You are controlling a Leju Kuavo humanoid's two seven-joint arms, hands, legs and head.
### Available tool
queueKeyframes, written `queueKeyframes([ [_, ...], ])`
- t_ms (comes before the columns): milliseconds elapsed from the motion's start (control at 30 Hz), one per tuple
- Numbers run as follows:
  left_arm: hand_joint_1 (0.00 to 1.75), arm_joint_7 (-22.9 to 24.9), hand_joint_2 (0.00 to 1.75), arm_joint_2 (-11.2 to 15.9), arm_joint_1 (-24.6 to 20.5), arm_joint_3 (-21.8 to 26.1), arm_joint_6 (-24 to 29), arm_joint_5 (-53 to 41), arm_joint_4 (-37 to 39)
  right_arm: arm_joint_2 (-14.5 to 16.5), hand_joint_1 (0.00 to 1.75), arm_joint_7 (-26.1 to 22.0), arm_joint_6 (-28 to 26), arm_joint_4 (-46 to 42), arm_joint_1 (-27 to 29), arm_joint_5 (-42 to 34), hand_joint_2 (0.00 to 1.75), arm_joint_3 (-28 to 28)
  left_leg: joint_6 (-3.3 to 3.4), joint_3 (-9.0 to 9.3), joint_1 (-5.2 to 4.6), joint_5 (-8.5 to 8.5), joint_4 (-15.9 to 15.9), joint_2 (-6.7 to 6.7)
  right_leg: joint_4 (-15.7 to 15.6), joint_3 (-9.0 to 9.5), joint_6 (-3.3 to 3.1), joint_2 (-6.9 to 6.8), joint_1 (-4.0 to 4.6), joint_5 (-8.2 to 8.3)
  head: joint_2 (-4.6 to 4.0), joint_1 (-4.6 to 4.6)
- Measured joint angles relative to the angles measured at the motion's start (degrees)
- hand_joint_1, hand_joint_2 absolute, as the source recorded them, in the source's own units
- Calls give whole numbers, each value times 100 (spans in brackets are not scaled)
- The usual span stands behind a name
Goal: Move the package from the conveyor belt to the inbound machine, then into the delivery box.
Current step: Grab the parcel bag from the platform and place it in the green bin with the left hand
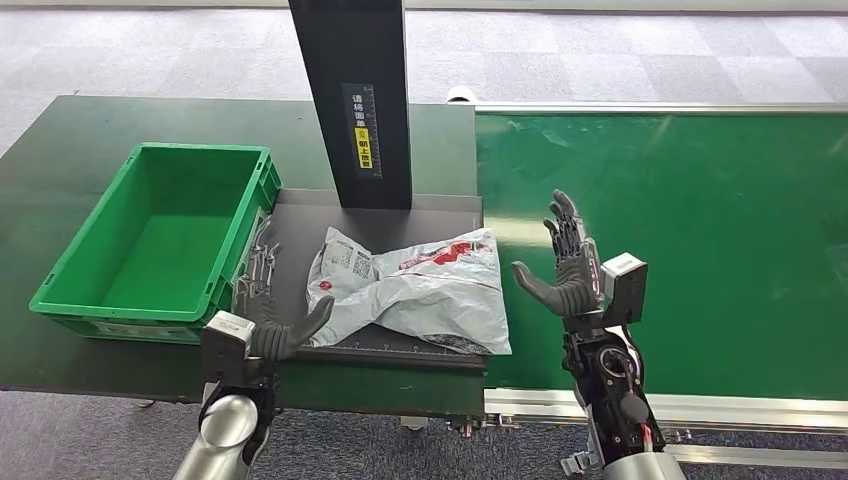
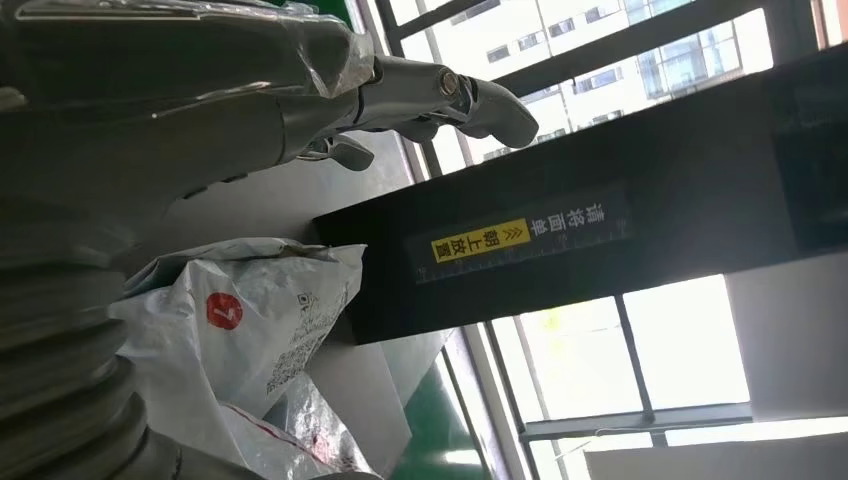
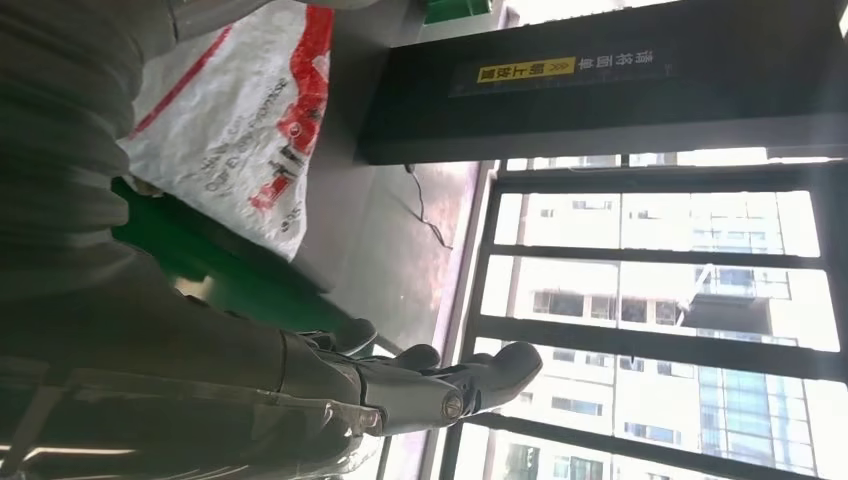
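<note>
A white plastic package (image 1: pixel 420 285) with red print and a label lies crumpled on the dark platform of the inbound machine (image 1: pixel 300 225), below its black post (image 1: pixel 352 100). My left hand (image 1: pixel 280 325) is at the package's left edge with fingers spread, holding nothing. My right hand (image 1: pixel 570 265) stands upright and open over the green conveyor belt (image 1: pixel 680 240), just right of the package and apart from it. In the left wrist view the package (image 2: pixel 250 330) lies close by my hand (image 2: pixel 330 90). The right wrist view has the package (image 3: pixel 240 130) past my hand (image 3: pixel 400 385).
An empty green delivery box (image 1: pixel 165 240) sits left of the platform on the dark table (image 1: pixel 70 160). My left hand's fingers are between the box and the package. The belt stretches bare to the right. Carpet floor lies beyond.
</note>
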Motion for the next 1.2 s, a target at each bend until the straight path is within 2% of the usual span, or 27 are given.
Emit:
queueKeyframes([
  [100,0,307,175,-7,-186,-159,22,-508,180,-101,0,138,-85,-486,486,10,175,-79,0,-1,0,-1,0,-4,-1,-1,0,-2,0,-1,0,0],
  [233,0,870,175,-56,-484,-412,-365,-905,479,-159,0,163,138,-886,1032,-213,175,-210,0,-3,0,-1,-1,-1,-1,-1,0,0,0,-1,1,-1],
  [433,0,1917,175,-80,-1093,-949,-565,-2427,1046,-159,0,229,351,-1071,1414,-374,175,-379,0,-1,0,0,0,0,-1,2,0,0,0,0,0,-1],
  [500,0,2138,175,-79,-1295,-1132,-646,-2923,1281,-155,0,281,343,-1117,1487,-345,175,-429,0,-1,0,0,0,0,0,2,0,0,0,1,0,-2],
  [633,0,2429,175,-75,-1590,-1466,-888,-3748,1805,-151,0,336,299,-1258,1651,-288,175,-575,0,-1,0,-1,0,0,0,1,0,0,0,1,0,-1],
  [867,0,2708,175,-75,-1690,-1721,-1148,-4588,2498,-75,0,416,364,-1548,1935,-193,175,-811,0,-3,0,-3,-2,2,0,0,0,2,0,-1,0,-2],
  [900,34,2739,175,-73,-1692,-1729,-1170,-4666,2565,-56,0,430,380,-1576,1958,-180,175,-824,0,-2,0,-3,-2,2,0,1,0,2,0,-1,0,-2],
  [1000,162,2763,175,-68,-1700,-1731,-1179,-4780,2694,-7,0,448,400,-1630,2001,-158,175,-855,0,3,0,-2,-2,2,0,8,0,1,0,-1,0,-2],
  [1033,172,2780,175,-67,-1702,-1729,-1169,-4815,2721,9,0,449,407,-1640,2006,-150,175,-867,0,5,0,-2,-2,2,0,11,0,1,0,-1,0,-1],
  [1067,175,2802,175,-65,-1702,-1723,-1150,-4857,2740,23,0,450,416,-1647,2007,-142,175,-876,0,7,0,-2,-2,1,0,13,0,1,0,-1,0,-1],
  [1133,175,2845,175,-57,-1691,-1693,-995,-4971,2752,51,0,454,436,-1650,2006,-119,175,-886,0,10,0,-2,-2,1,0,18,0,1,0,0,0,0],
  [1200,175,2813,175,-53,-1622,-1606,-532,-5074,2705,86,0,467,442,-1662,2012,-91,175,-896,0,13,0,-2,-2,5,0,18,0,5,0,0,0,1],
])
